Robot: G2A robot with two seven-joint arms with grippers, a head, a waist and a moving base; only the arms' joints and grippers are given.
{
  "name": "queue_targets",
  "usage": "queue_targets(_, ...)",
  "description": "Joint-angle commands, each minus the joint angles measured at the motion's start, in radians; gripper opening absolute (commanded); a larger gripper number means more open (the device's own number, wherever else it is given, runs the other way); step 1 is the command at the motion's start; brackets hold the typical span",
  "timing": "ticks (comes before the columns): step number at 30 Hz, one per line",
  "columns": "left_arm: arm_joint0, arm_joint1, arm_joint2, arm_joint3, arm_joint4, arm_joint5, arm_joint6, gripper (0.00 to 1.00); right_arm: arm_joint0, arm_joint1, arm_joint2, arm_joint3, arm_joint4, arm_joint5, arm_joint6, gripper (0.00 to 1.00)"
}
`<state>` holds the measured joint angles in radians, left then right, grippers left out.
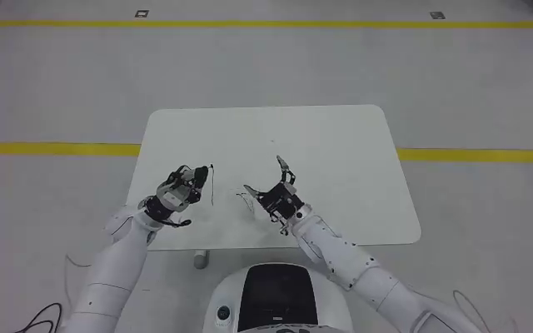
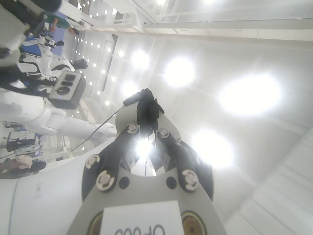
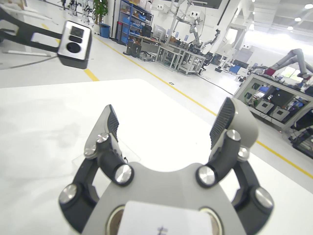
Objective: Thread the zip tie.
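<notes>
Down on the white counter (image 1: 350, 150) first, with both arms poised above its near edge. Right tool (image 1: 262, 173) spread wide, gripping nothing. Left tool (image 1: 202, 175) pressed together, pinching the zip tie (image 1: 211, 187) near one end. Seen as a thin black line beside the fingers, well apart from the right tool. Likely feather-light, springy and slick — prone to flicking or twisting. Best taken close to the free tip, for steering into the head.
</notes>
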<state>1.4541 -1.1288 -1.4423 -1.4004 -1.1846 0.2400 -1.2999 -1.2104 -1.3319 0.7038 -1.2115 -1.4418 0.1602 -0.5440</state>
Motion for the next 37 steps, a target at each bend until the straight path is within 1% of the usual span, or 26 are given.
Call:
queue_targets(1,0.008,0.002,-0.003,-0.023,-0.03,0.028,-0.021,0.0,-0.014,0.008,0.038,-0.013,0.014,-0.005,-0.006,1.0)
queue_targets(4,0.018,0.004,-0.008,-0.05,-0.053,0.053,-0.032,0.0,-0.034,0.018,0.08,-0.039,0.022,-0.017,-0.01,1.0)
queue_targets(5,0.021,0.006,-0.008,-0.067,-0.051,0.062,-0.047,0.0,-0.042,0.022,0.098,-0.052,0.024,-0.022,-0.01,1.0)
queue_targets(6,0.024,0.007,-0.009,-0.075,-0.049,0.066,-0.057,0.0,-0.048,0.024,0.111,-0.063,0.026,-0.025,-0.012,1.0)
queue_targets(11,0.038,0.014,-0.016,-0.108,-0.034,0.075,-0.085,0.0,-0.08,0.035,0.166,-0.114,0.032,-0.048,-0.019,1.0)
queue_targets(13,0.041,0.017,-0.016,-0.117,-0.021,0.072,-0.09,0.0,-0.095,0.039,0.185,-0.138,0.041,-0.06,-0.021,1.0)
queue_targets(14,0.043,0.018,-0.013,-0.126,-0.022,0.072,-0.09,0.0,-0.101,0.039,0.191,-0.149,0.048,-0.076,-0.025,1.0)
queue_targets(15,0.046,0.02,-0.005,-0.144,-0.026,0.081,-0.09,0.0,-0.104,0.041,0.196,-0.161,0.053,-0.115,-0.038,1.0)
queue_targets(16,0.05,0.022,-0.002,-0.154,-0.029,0.082,-0.09,0.0,-0.107,0.043,0.204,-0.164,0.054,-0.129,-0.043,1.0)
queue_targets(37,0.05,0.022,-0.002,-0.154,-0.029,0.082,-0.09,0.0,-0.107,0.043,0.204,-0.164,0.054,-0.129,-0.043,1.0)
